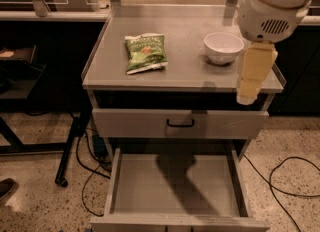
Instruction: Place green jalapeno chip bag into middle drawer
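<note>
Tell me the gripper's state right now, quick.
Gripper: open; it hangs beside the white bowl, apart from the green jalapeno chip bag lying on the cabinet top.
</note>
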You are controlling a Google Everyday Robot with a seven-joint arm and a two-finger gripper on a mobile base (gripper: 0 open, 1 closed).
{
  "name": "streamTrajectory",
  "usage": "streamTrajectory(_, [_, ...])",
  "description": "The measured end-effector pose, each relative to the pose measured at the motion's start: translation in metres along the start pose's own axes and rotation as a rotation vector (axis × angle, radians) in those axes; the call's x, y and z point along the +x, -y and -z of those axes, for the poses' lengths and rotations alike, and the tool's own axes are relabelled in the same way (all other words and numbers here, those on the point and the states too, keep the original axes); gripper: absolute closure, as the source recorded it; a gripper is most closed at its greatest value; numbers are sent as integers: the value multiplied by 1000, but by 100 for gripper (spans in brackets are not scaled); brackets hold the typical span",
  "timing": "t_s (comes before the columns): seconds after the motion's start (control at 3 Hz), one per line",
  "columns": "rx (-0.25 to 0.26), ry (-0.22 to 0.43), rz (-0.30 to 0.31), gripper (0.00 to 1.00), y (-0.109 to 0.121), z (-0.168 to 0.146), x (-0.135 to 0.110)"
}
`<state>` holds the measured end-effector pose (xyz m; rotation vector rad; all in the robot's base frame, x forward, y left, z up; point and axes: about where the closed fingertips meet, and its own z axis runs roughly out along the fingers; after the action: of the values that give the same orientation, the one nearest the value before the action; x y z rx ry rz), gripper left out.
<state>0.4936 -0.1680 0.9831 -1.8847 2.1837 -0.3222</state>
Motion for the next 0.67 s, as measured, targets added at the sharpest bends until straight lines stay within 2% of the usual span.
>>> streamTrajectory(0.33, [17, 23, -25, 0, 13, -9, -11])
streamTrajectory(0.67, [18, 67, -30, 0, 45, -30, -37])
